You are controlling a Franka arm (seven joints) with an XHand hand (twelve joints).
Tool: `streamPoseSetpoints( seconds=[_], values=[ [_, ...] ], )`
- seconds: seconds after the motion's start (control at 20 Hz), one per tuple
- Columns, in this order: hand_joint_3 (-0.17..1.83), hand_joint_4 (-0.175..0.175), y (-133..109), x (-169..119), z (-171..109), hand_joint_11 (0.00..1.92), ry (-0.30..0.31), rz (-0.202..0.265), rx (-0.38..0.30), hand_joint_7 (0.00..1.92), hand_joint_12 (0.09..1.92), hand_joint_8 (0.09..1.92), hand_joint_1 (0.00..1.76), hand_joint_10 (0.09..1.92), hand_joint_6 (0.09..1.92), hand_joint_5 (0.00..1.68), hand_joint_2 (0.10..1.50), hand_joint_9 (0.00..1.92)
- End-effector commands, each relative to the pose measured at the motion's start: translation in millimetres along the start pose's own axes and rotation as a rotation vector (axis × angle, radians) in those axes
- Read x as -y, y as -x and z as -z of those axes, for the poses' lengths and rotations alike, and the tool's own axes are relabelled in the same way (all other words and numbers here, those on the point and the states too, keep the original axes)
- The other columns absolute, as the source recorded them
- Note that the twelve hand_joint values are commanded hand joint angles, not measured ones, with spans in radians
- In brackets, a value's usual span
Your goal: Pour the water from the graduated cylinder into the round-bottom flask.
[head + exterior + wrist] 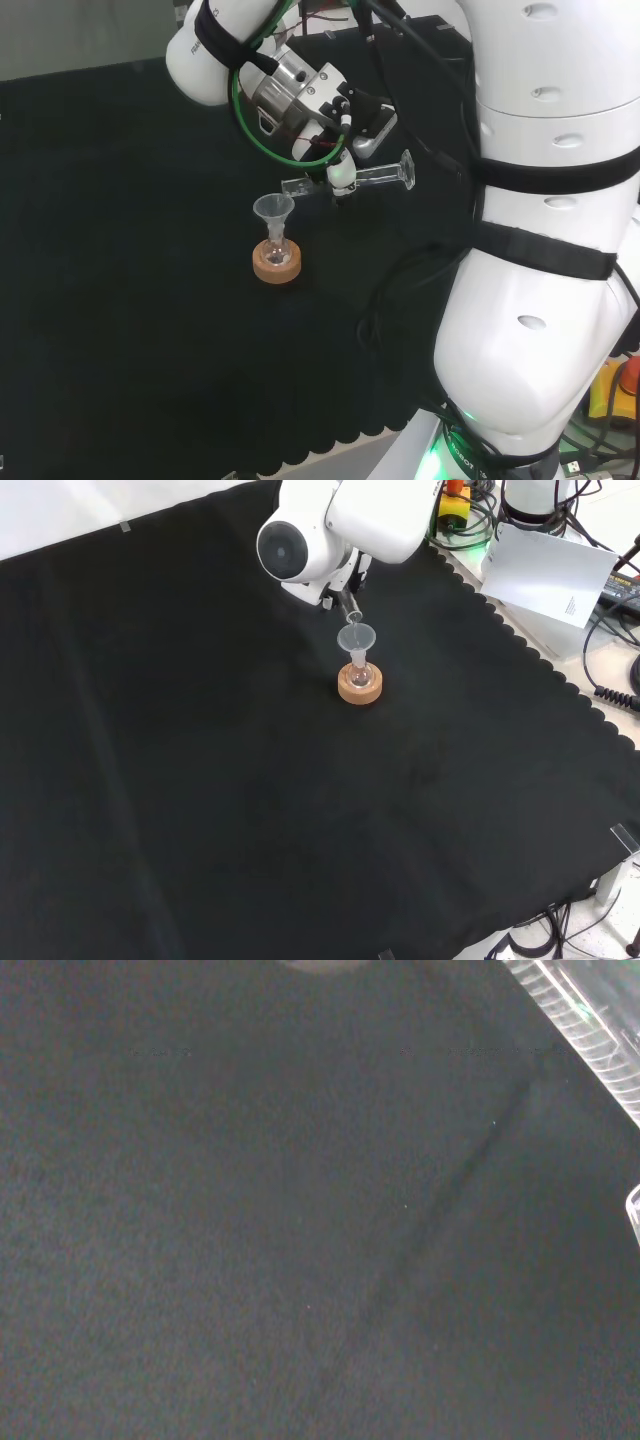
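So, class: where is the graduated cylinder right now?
In the head view the graduated cylinder lies nearly level in the hand, above the cloth, its mouth over the funnel in the round-bottom flask on its cork ring.

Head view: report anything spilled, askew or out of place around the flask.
Nothing stands out. The hand holds the graduated cylinder tipped nearly level, mouth over the funnel, as pouring needs. The round-bottom flask sits upright in its cork ring. No spill shows on the black cloth.
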State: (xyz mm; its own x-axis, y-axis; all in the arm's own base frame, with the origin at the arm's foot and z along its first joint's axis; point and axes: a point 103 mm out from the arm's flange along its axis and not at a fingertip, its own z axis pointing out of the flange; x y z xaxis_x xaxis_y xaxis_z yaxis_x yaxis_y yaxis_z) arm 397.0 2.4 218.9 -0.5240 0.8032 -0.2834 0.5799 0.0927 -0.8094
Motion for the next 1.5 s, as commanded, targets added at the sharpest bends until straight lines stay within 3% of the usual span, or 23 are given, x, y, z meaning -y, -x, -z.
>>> streamPoseSetpoints(
  seconds=[0.05,0.5,1.5],
  values=[
    [0.01,-0.146,-3.1,1.9,3.1,1.27,-0.009,-0.011,0.021,1.32,0.74,0.23,1.15,0.09,0.98,1.01,1.1,1.45],
    [0.01,-0.146,-4.3,3.1,5.6,1.27,-0.032,-0.032,0.044,1.32,0.74,0.23,1.15,0.09,0.98,1.01,1.11,1.45],
    [0.01,-0.144,9.2,7.8,-2.5,1.27,-0.009,-0.026,0.031,1.32,0.73,0.22,1.15,0.09,0.98,1.01,1.11,1.45]
  ],
)
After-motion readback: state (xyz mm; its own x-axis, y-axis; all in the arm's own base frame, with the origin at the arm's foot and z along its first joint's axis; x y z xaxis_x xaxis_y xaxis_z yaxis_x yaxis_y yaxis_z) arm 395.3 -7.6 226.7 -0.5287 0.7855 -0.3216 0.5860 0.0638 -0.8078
